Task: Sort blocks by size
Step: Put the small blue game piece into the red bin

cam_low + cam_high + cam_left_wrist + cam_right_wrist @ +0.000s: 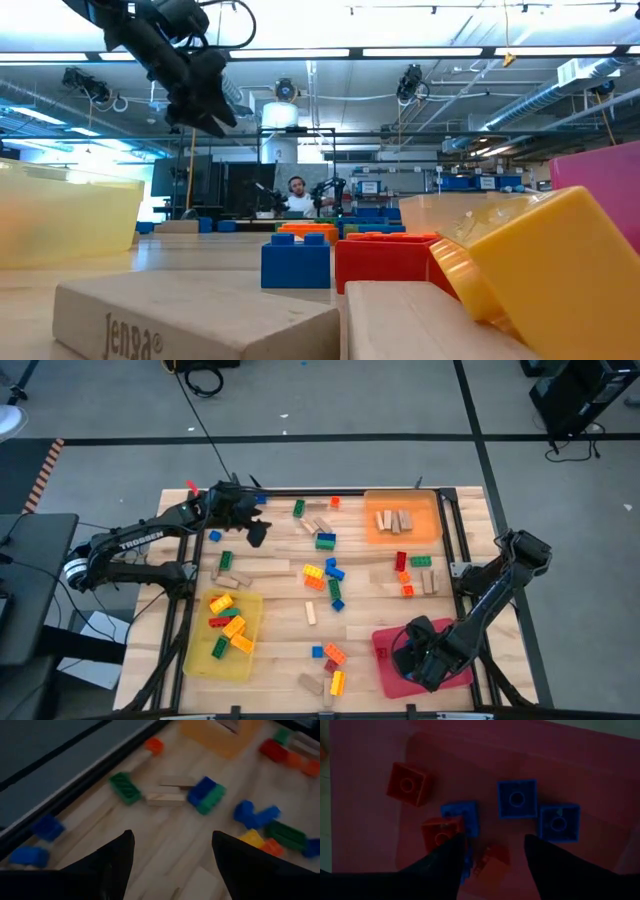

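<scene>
Wooden worktop [280, 660] seen from above, with two dark arms and three flat trays. The blocks [325, 575] lie scattered over the middle of the worktop: plastic bricks in red, blue, green, yellow and orange, mixed with plain wooden pieces. The yellow tray [195, 655], near the left arm's side, holds yellow, orange, red and green bricks. The orange tray [402, 536], at the far right, holds several wooden pieces. The red tray [385, 670], at the near right, holds small square bricks [516, 799], blue and red, lying close together, some touching.

Left hand [252, 528]: raised above the far left part of the worktop, fingers [114, 861] spread wide and released, nothing between them. Below and ahead of it lie a green brick [125, 787], two wooden pieces and a blue-and-green pair of bricks.

Right hand [415, 655]: low over the red tray, pointing down at the small bricks. Its fingers [445, 862] stand apart, and a small red brick [490, 857] shows in the gap; whether it is grasped I cannot tell.

A person sits far back in the room [296, 195].
</scene>
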You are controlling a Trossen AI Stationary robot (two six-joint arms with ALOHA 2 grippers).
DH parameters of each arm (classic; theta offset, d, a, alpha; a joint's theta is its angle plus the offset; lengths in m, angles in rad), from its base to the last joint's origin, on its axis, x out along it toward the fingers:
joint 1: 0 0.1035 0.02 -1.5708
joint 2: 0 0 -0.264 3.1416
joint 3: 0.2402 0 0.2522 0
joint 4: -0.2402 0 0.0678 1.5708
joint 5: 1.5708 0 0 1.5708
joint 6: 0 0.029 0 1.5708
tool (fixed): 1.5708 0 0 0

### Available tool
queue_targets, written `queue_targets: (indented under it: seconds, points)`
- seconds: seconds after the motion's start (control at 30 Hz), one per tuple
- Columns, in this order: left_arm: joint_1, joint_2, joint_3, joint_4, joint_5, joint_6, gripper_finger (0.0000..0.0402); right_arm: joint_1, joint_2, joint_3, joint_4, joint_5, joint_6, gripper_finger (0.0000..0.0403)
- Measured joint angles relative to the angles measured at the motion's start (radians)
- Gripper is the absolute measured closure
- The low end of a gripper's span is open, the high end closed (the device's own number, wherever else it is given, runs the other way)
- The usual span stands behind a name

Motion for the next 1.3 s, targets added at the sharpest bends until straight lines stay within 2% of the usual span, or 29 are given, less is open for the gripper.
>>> queue_targets:
  seconds: [0.13, 0.23, 0.37, 0.47, 0.8, 0.97, 1.07, 1.3]
  points:
    - [0.002, 0.0, 0.001, -0.025, -0.119, -0.14, 0.0128, 0.0, 0.0, 0.0, 0.0, 0.001, 0.0, 0.0194]
    - [0.019, 0.0, 0.009, -0.157, -0.208, -0.201, 0.0129, 0.0, 0.0, 0.0, 0.0, 0.001, 0.0, 0.0196]
    - [0.046, 0.0, 0.007, -0.331, -0.257, -0.21, 0.0133, 0.0, 0.0, 0.0, 0.0, 0.001, -0.008, 0.0198]
    - [0.058, 0.0, 0.007, -0.374, -0.284, -0.251, 0.0139, 0.0, 0.0, 0.0, -0.001, 0.002, -0.025, 0.0197]
    - [0.092, 0.043, 0.007, -0.391, -0.284, -0.335, 0.0149, 0.0, 0.0, 0.0, 0.002, 0.054, -0.04, 0.0205]
    - [0.171, 0.153, 0.008, -0.409, -0.217, -0.334, 0.0149, 0.0, 0.0, 0.001, 0.014, 0.054, -0.045, 0.0211]
    - [0.217, 0.229, 0.015, -0.434, -0.19, -0.272, 0.0149, 0.0, 0.0, 0.001, 0.021, 0.054, -0.045, 0.0216]
    - [0.305, 0.404, 0.052, -0.494, -0.242, -0.146, 0.0149, -0.016, 0.0, 0.001, 0.026, 0.054, -0.022, 0.0228]
